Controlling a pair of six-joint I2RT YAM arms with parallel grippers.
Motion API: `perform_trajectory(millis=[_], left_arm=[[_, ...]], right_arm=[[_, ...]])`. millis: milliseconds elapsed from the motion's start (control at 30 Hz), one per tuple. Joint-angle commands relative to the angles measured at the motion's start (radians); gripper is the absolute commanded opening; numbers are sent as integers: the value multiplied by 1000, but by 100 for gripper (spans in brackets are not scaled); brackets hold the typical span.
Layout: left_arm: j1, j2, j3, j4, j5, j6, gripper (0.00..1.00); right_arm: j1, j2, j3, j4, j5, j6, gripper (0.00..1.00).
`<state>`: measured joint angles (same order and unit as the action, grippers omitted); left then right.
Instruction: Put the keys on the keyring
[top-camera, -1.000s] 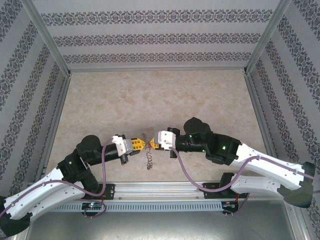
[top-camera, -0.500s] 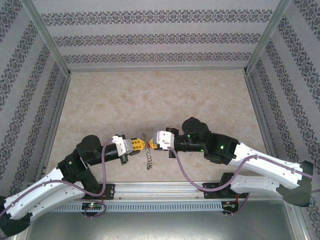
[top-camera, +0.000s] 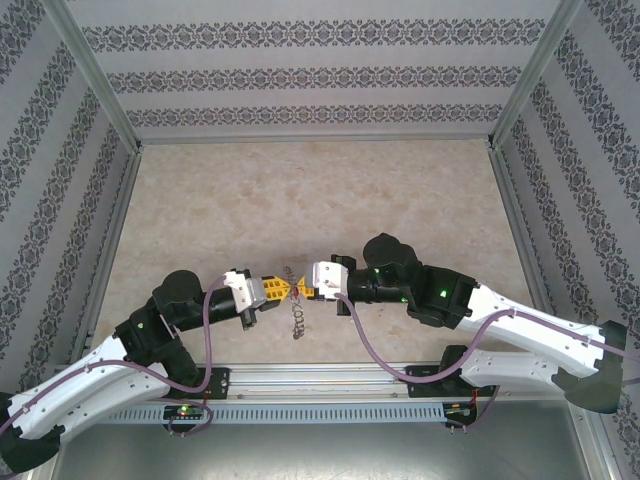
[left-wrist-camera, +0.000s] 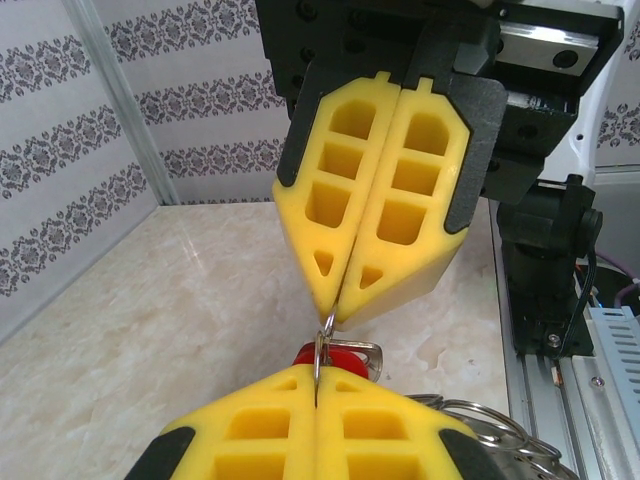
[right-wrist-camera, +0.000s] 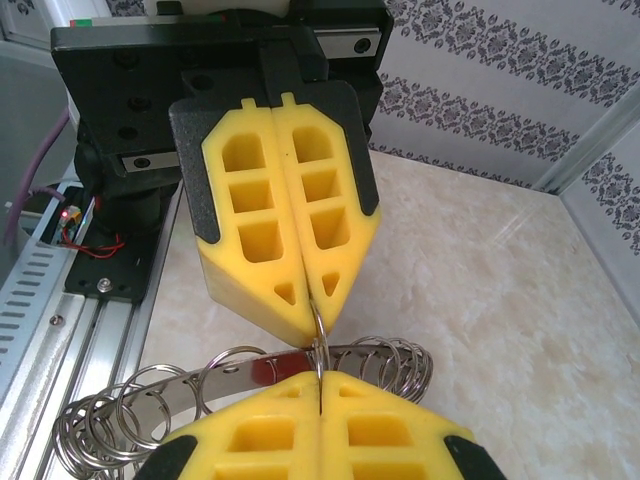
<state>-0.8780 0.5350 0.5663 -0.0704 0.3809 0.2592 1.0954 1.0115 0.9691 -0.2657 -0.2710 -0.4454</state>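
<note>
Nearest me, the flat grey metal keyring fringed with thin wire loops (top-camera: 297, 318) droops toward the near side from the spot where the two hands meet. I cannot tell whether its lower end rests on the pale marbled surface (top-camera: 300, 190). Just beyond it, the left hand (top-camera: 286, 290) and the right hand (top-camera: 307, 291) sit tip to tip. Each has its jaws pressed together, and both pinch the same thin wire loop of the keyring, which bridges the small gap between them. In the left wrist view, the tiny bright red oblong key (left-wrist-camera: 335, 355) sits right at that pinch, touching the loop just past my left fingertips. I judge the keyring to be light, stiff and slick, with springy wire that could twist or pop out of a tip-only pinch. The flat band, taken deeper between the pads, looks like the surer hold. The key seems featherlight and hard, so it would be easy to flick away. I would grip it across the sides of its red body and leave its threading end free. Farther off, the surface runs to the patterned walls (top-camera: 320, 75).
</note>
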Motion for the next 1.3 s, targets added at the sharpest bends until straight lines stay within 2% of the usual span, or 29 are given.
perform_trajectory(millis=[0,533,1267], left_arm=[[-17,0,18,29,-3,24,0],[-17,3,22,22,-5,24,0],[-17,0,23,18,-8,25,0]], right_arm=[[5,7,41,13,-16,-14,0],[38,27,62,1,1,-36,0],[45,24,52,21,-42,-59,0]])
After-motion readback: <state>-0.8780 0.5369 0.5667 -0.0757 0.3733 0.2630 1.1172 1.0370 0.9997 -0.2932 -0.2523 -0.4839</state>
